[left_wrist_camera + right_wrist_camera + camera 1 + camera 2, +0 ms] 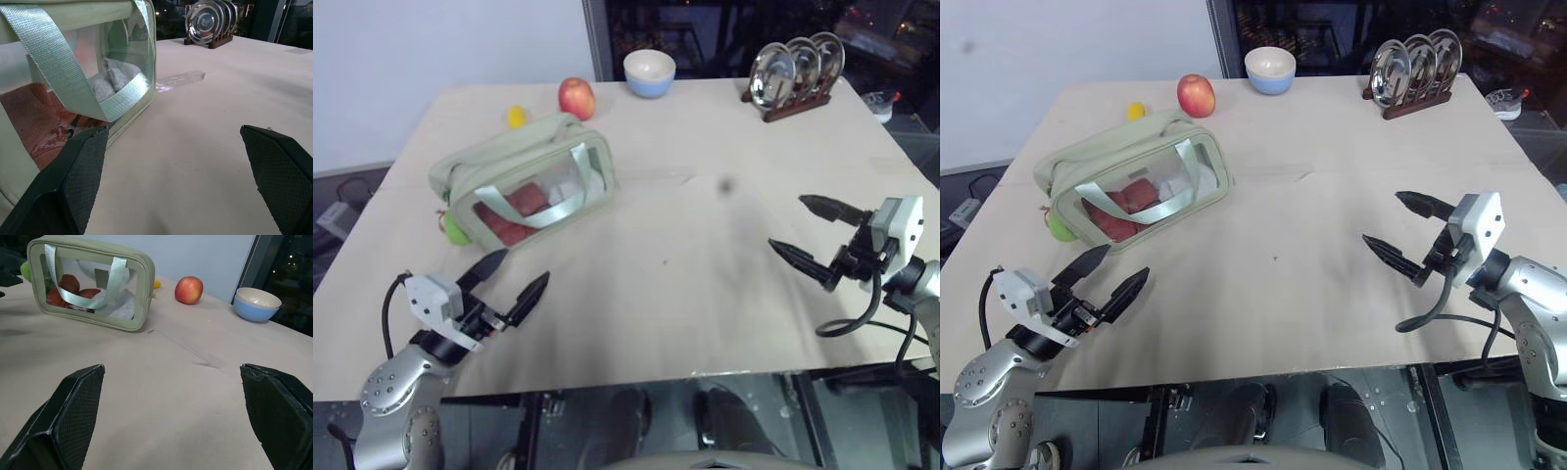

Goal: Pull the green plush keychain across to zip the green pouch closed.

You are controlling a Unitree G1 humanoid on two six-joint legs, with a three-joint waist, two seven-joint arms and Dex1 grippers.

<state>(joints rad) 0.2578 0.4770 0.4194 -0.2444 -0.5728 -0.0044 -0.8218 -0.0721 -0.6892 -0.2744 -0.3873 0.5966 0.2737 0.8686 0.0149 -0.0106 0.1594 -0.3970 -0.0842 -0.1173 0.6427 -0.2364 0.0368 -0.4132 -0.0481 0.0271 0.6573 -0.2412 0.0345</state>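
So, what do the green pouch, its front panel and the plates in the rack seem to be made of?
The green pouch: likely soft matte woven fabric, sage green, slightly sagging on top. Its front panel: probably clear flexible plastic, since red and grey contents show through it. The plates: apparently polished metal, with mirror-like reflections. Their rack: looks like dark wood.

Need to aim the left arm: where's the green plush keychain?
In the left eye view, the green plush keychain sits on the table's left side, at the green pouch's near-left corner, beyond the left gripper.

A pale wooden table [705, 294] stands before a white wall [440, 49] and dark window [724, 29].
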